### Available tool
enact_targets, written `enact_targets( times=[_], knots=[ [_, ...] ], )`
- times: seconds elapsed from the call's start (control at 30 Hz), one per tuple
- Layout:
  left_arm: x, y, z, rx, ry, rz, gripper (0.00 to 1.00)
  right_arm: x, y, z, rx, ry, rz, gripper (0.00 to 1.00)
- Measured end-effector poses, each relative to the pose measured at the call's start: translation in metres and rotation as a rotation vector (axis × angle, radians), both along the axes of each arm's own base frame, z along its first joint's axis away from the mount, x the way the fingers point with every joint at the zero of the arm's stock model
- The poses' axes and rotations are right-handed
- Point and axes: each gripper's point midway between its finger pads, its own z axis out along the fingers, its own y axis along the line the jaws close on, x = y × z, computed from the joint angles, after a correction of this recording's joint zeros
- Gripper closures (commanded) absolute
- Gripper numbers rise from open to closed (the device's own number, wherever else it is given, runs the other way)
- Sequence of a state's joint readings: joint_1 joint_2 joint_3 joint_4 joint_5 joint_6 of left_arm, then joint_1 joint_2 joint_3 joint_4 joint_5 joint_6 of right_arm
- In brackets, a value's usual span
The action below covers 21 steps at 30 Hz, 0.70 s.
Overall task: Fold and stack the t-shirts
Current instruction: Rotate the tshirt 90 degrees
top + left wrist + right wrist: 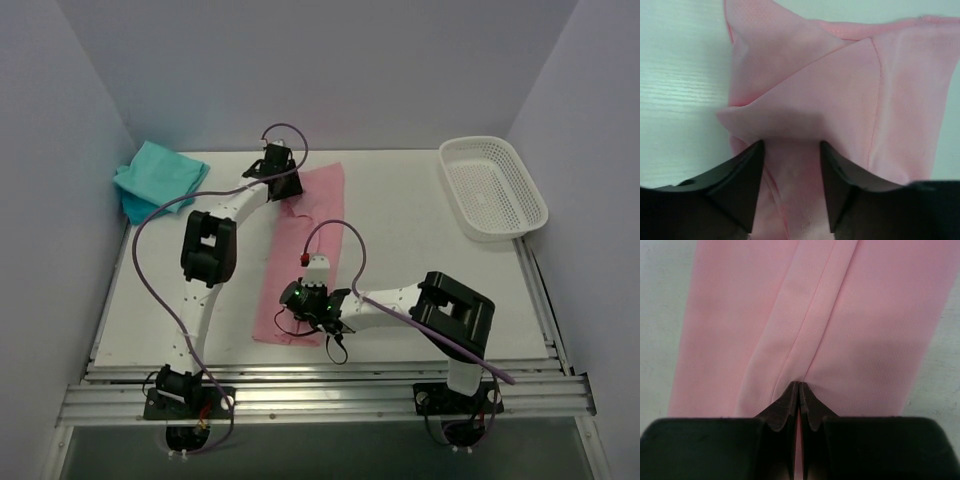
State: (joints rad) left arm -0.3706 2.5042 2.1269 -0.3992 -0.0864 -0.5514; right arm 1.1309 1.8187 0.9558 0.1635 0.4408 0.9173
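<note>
Lengthwise, the light pink cloth t-shirt [305, 255] points at the tabletop's [420, 270] near edge. My right gripper [799, 390] pinches that end; the left gripper [791, 147] gapes over the other.

I work in a robot lab cell: my arms [208, 248] bolted to an aluminium rail [330, 398] edging a white table [400, 240], plain walls [350, 70] boxing it in, purple cables [134, 245] looping overhead.
</note>
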Motion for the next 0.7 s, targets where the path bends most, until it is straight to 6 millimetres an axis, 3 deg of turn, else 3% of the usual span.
enact_targets(
  times=[0.13,0.33,0.47,0.57,0.63,0.67,0.7],
  knots=[
    [0.007,0.006,0.005,0.008,0.004,-0.022,0.24,-0.002,0.0,0.0,-0.021,-0.011,-0.012,1.0],
    [0.016,0.013,0.015,0.054,0.012,-0.049,0.23,-0.004,-0.022,0.001,-0.084,-0.012,-0.056,1.0],
    [0.02,0.019,0.044,0.082,-0.026,-0.059,0.17,-0.012,-0.052,0.0,-0.144,-0.006,-0.087,1.0],
    [0.019,0.024,0.073,0.096,-0.066,-0.067,0.16,-0.013,-0.061,0.002,-0.17,-0.013,-0.1,0.98],
    [0.017,0.029,0.099,0.107,-0.103,-0.071,0.17,-0.012,-0.064,0.003,-0.185,-0.02,-0.105,0.8],
    [0.016,0.031,0.112,0.113,-0.119,-0.069,0.17,-0.012,-0.064,0.005,-0.194,-0.027,-0.107,0.55],
    [0.014,0.034,0.125,0.121,-0.135,-0.068,0.18,-0.011,-0.065,0.009,-0.208,-0.039,-0.109,0.45]
  ],
)
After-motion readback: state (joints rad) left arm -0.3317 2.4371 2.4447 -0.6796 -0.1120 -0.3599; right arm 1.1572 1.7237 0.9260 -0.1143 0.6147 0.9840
